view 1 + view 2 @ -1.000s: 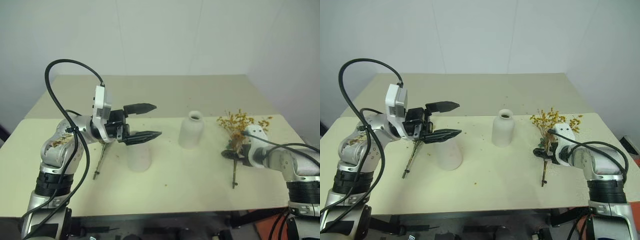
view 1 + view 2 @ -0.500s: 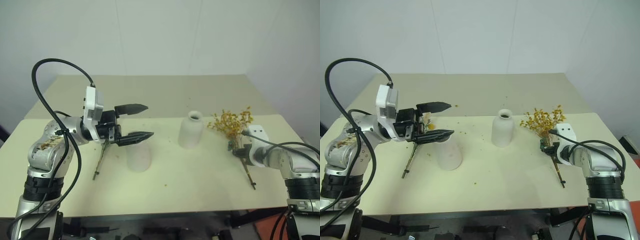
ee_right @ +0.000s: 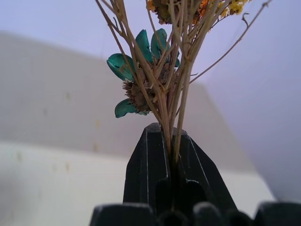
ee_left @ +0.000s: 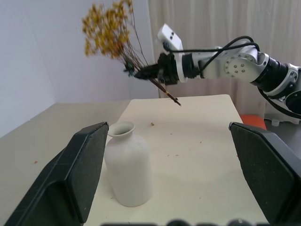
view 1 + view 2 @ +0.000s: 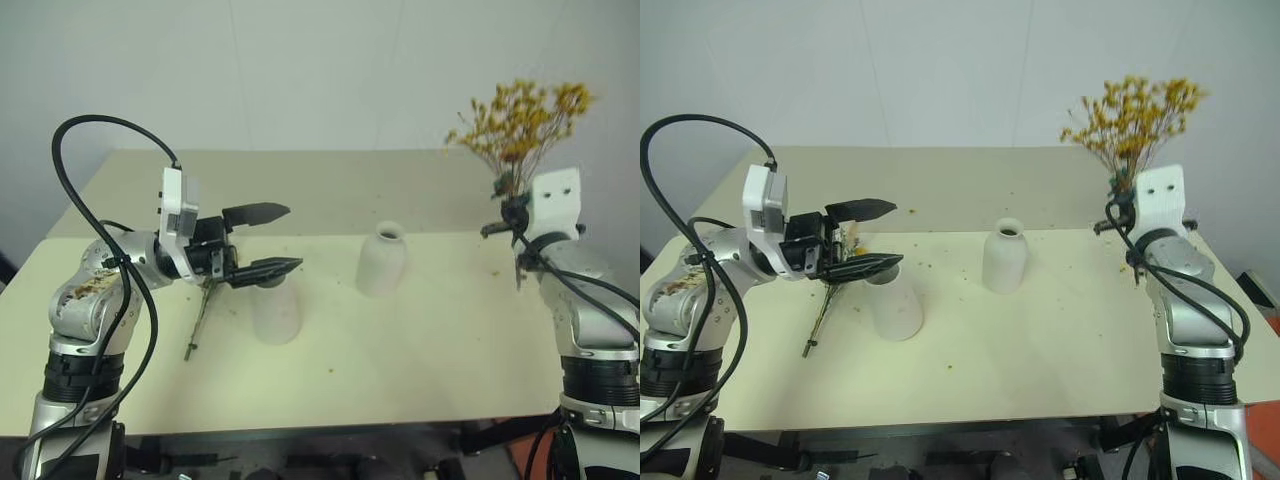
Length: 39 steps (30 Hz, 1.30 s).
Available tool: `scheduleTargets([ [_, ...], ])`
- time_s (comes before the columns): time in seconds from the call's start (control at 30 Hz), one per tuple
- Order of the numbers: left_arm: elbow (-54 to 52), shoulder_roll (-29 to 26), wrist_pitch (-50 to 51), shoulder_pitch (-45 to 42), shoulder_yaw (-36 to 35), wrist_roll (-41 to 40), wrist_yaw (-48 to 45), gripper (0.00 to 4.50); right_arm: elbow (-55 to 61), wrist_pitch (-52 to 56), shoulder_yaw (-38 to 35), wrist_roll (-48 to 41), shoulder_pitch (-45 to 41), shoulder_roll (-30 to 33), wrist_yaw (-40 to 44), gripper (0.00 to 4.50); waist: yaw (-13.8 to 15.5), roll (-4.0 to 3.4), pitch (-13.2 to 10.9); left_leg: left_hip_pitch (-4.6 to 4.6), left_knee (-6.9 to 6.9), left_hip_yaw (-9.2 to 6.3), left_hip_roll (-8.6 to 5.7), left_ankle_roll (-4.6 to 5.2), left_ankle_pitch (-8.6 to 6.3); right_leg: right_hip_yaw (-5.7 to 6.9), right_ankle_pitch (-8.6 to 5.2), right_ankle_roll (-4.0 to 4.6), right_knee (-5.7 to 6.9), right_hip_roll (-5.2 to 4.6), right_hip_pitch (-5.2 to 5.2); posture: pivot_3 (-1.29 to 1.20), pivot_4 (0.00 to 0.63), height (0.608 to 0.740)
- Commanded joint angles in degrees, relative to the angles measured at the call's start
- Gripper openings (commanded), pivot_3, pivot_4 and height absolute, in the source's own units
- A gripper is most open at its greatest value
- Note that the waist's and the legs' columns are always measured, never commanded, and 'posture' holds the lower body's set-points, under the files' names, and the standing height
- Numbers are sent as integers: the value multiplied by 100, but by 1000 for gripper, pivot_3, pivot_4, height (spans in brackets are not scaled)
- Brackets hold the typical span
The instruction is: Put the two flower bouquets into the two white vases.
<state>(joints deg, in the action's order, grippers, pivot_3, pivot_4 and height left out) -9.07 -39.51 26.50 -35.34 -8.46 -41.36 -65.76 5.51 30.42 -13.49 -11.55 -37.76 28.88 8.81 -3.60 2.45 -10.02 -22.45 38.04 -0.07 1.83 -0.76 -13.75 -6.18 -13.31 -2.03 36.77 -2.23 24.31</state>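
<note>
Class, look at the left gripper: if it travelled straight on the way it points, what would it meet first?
Probably the bottle-shaped white vase, standing between the open left gripper fingers' line; depth is uncertain.

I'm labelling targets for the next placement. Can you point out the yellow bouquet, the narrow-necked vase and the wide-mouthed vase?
yellow bouquet (image 5: 520, 118): left eye view, on the blossom cluster.
narrow-necked vase (image 4: 128, 171): left wrist view, on its rounded body.
wide-mouthed vase (image 5: 897, 310): right eye view, on its lower wall.

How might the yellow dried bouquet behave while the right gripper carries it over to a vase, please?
Probably stiff: the yellow dried bouquet stands upright above the right gripper. Likely brittle, given crumbs on the table. Its thin stems could slip or swivel.
</note>
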Motion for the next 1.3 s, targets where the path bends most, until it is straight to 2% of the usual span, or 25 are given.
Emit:
scheduleTargets([
  [0.03,-104,-54,50,-66,-210,-194,33,4500,573,-1055,-366,-802,-465,-602,269,14,-45,-2,-1,0,-1,-1,1,0,0,0,0,0,4,1,1,0,150,740],
  [0.2,-231,-132,105,56,-270,-217,146,4500,568,-1620,-424,-1247,-1013,-1565,-79,14,-42,-4,-2,-3,-1,-7,1,0,0,5,2,3,7,-2,5,0,150,740],
  [0.5,-432,-168,238,216,-348,-303,291,4500,99,-2284,11,-1319,-730,-2249,317,14,-44,-6,-3,-2,-1,-17,-3,0,0,19,3,6,17,-13,4,0,150,740],
  [0.83,-581,-276,372,336,-463,-443,341,4500,-705,-2898,219,-1055,-781,-2362,513,14,-52,-9,-5,0,-1,-17,-3,0,0,19,2,8,21,-11,6,0,150,740],
  [1.13,-625,-292,356,411,-491,-478,351,4500,-1023,-3247,513,-832,-446,-2555,666,14,-55,-9,-5,1,-2,-17,-2,0,0,19,2,8,22,-11,6,0,150,740],
  [1.3,-623,-300,334,424,-500,-478,318,4500,-1391,-3848,812,-347,-289,-2548,809,14,-55,-9,-5,2,-2,-17,-2,0,0,19,2,8,22,-11,6,0,150,740],
])
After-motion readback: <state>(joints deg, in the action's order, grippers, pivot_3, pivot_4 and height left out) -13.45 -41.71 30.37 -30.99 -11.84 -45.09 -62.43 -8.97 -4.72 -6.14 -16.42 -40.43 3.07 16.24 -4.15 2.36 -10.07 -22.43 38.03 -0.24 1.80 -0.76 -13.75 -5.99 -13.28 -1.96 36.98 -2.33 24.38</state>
